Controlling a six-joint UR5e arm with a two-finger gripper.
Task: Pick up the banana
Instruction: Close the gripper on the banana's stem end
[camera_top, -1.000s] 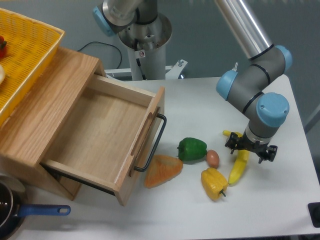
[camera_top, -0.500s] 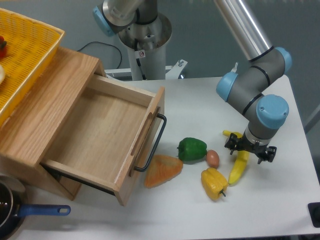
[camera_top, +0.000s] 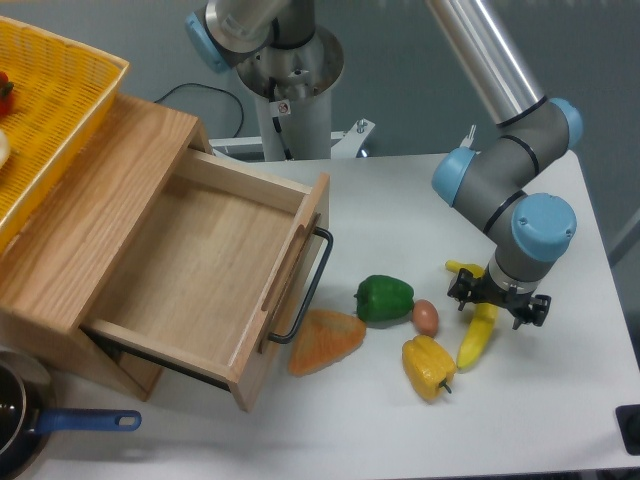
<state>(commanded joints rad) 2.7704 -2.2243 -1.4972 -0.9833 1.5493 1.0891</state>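
Observation:
The banana (camera_top: 474, 340) lies on the white table at the right, long and bright yellow, its lower end pointing toward the front. My gripper (camera_top: 497, 303) hangs straight down over the banana's upper half and hides that part. The fingers are visible below the wrist and stand wide open. A short yellow tip (camera_top: 453, 266) of the banana pokes out to the left of the gripper.
A yellow bell pepper (camera_top: 428, 366), a brown egg (camera_top: 426, 317), a green pepper (camera_top: 384, 298) and an orange wedge (camera_top: 327, 340) lie left of the banana. An open wooden drawer (camera_top: 210, 275) fills the left side, with a yellow basket (camera_top: 55, 115) on top.
The gripper and wrist have stayed almost still over the banana. The banana has not moved.

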